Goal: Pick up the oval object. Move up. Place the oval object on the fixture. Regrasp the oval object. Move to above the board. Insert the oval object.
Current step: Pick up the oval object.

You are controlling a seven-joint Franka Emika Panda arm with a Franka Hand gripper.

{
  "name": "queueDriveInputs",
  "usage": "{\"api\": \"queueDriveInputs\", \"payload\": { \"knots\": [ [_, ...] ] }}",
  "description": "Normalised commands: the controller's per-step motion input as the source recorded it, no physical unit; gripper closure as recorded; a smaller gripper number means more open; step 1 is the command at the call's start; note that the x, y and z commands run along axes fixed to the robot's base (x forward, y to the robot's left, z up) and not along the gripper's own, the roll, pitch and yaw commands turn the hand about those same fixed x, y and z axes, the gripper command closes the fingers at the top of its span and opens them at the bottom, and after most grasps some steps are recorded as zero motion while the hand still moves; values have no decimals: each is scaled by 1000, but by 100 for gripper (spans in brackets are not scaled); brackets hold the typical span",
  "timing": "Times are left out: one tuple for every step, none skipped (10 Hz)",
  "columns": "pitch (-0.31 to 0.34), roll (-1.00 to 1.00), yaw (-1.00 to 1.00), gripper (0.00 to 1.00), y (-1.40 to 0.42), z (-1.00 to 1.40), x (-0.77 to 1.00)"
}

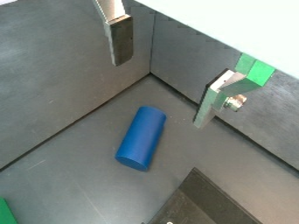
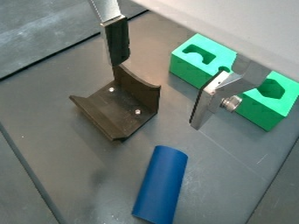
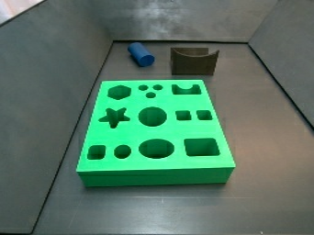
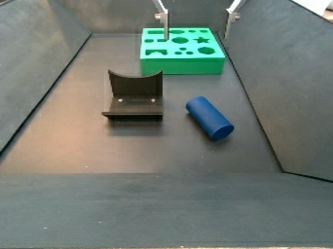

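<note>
The oval object (image 4: 208, 117), a blue peg, lies on its side on the dark floor, beside the fixture (image 4: 132, 97). In both wrist views the peg (image 1: 142, 137) (image 2: 162, 182) shows below the gripper, clear of both fingers. The gripper (image 2: 156, 93) hangs high and open, with nothing between its silver fingers (image 1: 121, 39). In a side view only its fingertips show at the top edge, over the board's far side, so the gripper (image 4: 198, 15) is mostly cut off. The green board (image 3: 153, 128) with shaped holes lies flat, apart from the peg (image 3: 140, 54) and the fixture (image 3: 193, 60).
Grey walls (image 3: 73, 55) close in the floor on all sides. The peg lies near one side wall (image 4: 267, 88). The fixture (image 2: 117, 109) stands between the peg and the opposite wall.
</note>
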Motion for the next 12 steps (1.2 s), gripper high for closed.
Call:
{"api": "queueDriveInputs", "payload": {
  "knots": [
    [-71, 0, -83, 0, -9, -86, -377],
    [-93, 0, 171, 0, 0, -520, -191],
    [-86, -59, 423, 0, 0, -820, -114],
    [-99, -23, 511, 0, 0, -857, -114],
    [-79, -23, 486, 0, 3, -923, 0],
    [-84, 0, 451, 0, 40, -969, 0],
    [-51, 0, 451, 0, 60, -931, 0],
    [-49, 0, 426, 0, 49, -906, 0],
    [-54, 0, 426, 0, 34, -920, 0],
    [-89, 0, 400, 0, 0, -960, -54],
    [-90, 0, 394, 0, 0, -954, -11],
    [-73, 0, 389, 0, 0, -971, 0]
  ]
}}
